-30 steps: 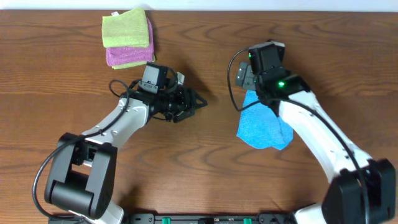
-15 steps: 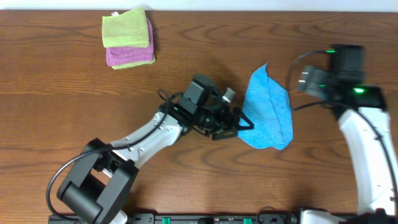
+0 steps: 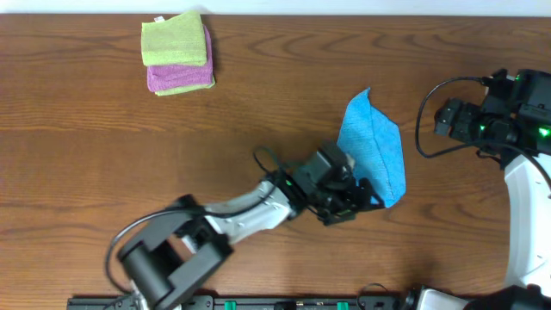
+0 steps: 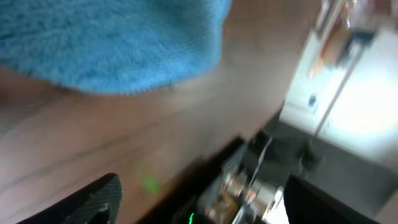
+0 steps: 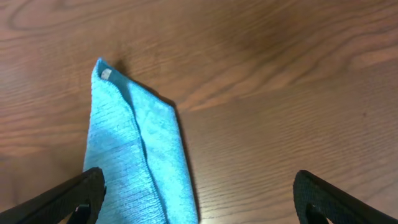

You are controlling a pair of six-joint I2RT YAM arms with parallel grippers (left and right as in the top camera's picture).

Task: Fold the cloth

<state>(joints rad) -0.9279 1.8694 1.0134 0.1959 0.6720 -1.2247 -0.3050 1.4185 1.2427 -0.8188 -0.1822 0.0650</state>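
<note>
A blue cloth [image 3: 372,153] lies folded into a narrow pointed shape on the wooden table, right of centre. My left gripper [image 3: 368,198] is open and empty at the cloth's near lower edge; its wrist view is blurred and shows the cloth [image 4: 112,43] above the jaws [image 4: 199,199]. My right gripper [image 3: 448,119] is open and empty, off to the right of the cloth and apart from it. The right wrist view shows the cloth [image 5: 137,162] with a small white tag at its far tip, between and beyond the open jaws [image 5: 199,199].
A stack of folded cloths, green [image 3: 176,39] on top of pink [image 3: 179,77], sits at the back left of the table. Black cables loop beside both wrists.
My left arm has swung right and nearer, from mid-table to the cloth's lower edge. My right arm has pulled away to the right. The cloth now lies flat.
</note>
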